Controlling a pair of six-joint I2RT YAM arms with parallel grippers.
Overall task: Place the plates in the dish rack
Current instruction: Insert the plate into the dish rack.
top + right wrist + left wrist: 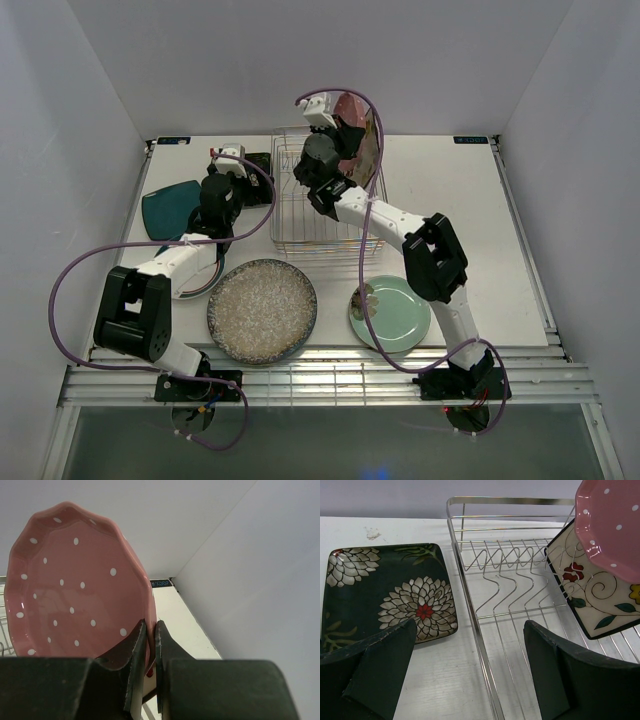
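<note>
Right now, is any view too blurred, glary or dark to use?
No. Top external: even light, soft shadows. Left wrist: black floral plate and dish rack sharp, left fingers dark. Right wrist: pink plate sharp with faint sheen, right fingers dark, filling the bottom.

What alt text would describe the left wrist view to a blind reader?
A black floral square plate lies flat on the white table beside a silver wire dish rack. In the rack a cream floral square plate leans, a pink white-dotted plate overlapping it. The open left gripper frames the foreground.
</note>
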